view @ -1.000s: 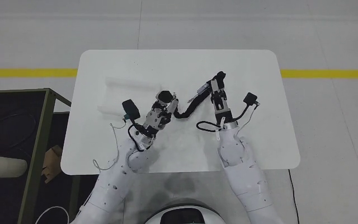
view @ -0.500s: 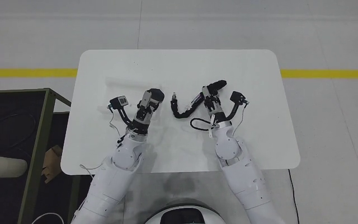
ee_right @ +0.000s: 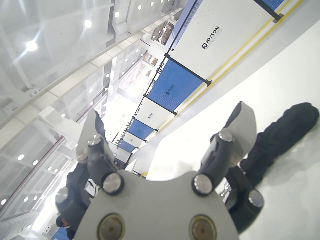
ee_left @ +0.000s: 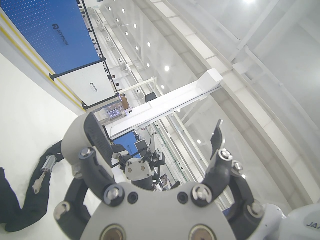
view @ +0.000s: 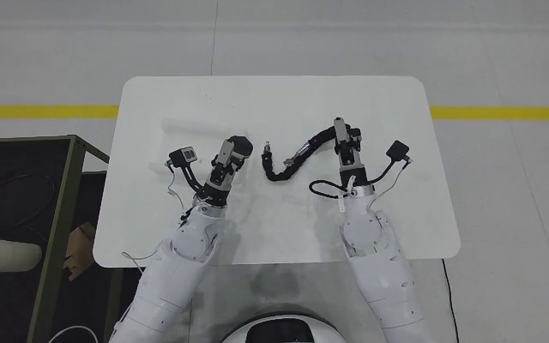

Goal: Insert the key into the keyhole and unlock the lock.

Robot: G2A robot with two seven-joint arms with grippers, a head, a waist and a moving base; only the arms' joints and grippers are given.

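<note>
Risk of skidding lock [view: 300,159] across table [view: 386,214]: loose, between grippers, key [ee_left: 38,184] partway along it. Jaws of left and right gripper [view: 346,137] spread wide, empty. Off-centre pinch on thin key: probable slip or jam.

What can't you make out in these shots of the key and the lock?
- Top view: the key is too small to show whether it is fully seated in the cable lock.
- Top view: the right gripper hides the lock's far end.
- Right wrist view: one of its jaws covers part of the cable.
</note>
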